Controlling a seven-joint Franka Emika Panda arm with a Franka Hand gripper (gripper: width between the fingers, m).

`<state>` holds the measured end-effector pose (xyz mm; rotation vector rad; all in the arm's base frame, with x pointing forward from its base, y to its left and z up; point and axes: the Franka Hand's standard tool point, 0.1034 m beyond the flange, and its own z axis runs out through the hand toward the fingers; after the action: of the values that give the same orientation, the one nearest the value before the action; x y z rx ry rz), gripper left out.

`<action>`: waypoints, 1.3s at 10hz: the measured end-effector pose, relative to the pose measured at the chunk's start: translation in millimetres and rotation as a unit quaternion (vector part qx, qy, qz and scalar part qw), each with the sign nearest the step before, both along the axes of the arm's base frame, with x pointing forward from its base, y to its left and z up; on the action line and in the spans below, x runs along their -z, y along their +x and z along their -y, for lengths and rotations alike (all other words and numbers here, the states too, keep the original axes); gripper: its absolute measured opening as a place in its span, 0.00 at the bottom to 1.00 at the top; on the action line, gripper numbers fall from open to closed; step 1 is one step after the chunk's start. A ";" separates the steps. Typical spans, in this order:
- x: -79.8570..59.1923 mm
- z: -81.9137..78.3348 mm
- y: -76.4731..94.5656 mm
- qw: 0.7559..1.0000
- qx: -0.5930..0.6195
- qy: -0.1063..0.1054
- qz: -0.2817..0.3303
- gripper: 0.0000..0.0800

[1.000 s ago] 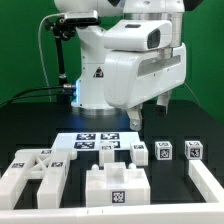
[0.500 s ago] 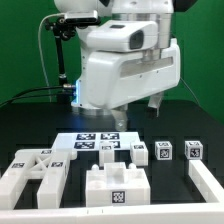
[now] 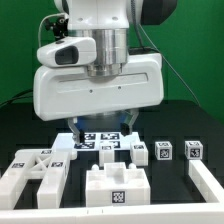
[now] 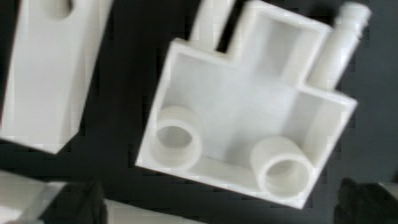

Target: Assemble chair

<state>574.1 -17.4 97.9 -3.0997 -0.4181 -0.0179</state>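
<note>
The chair lies in loose white tagged parts along the front of the table: a crossed piece (image 3: 35,170) at the exterior view's left, a notched block (image 3: 117,185) in the middle, and a slab (image 3: 207,180) at the right. My gripper (image 3: 100,128) hangs open above the notched block, holding nothing. The wrist view shows a flat white panel (image 4: 240,120) with two round sockets and pegs, beside a long slotted part (image 4: 45,70). The open gripper (image 4: 217,200) is above the panel's socket edge, with its dark fingertips (image 4: 79,198) blurred.
Two small tagged cubes (image 3: 163,151) stand in a row at the exterior view's right of the marker board. The robot's base (image 3: 90,85) rises behind it. A white rim (image 3: 110,214) runs along the table's front edge.
The arm has swung toward the exterior view's left, bringing the hand from the right side to over the notched block. The jaws stay open. No part has moved.
</note>
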 end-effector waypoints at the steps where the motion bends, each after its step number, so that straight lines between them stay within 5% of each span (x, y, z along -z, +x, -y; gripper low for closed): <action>1: 0.4 -2.1 -0.1 1.000 0.031 0.002 -0.001 0.81; 4: 4.8 -1.8 -1.0 0.991 0.133 0.006 -0.006 0.81; 7: 31.4 11.3 10.8 0.989 0.146 0.000 0.002 0.81; 10: 72.4 15.1 5.0 0.991 0.134 -0.003 0.019 0.81; 13: 80.5 7.0 0.6 0.992 0.128 -0.003 0.012 0.81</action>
<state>574.7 -24.4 17.5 -3.1378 -0.0191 -0.0577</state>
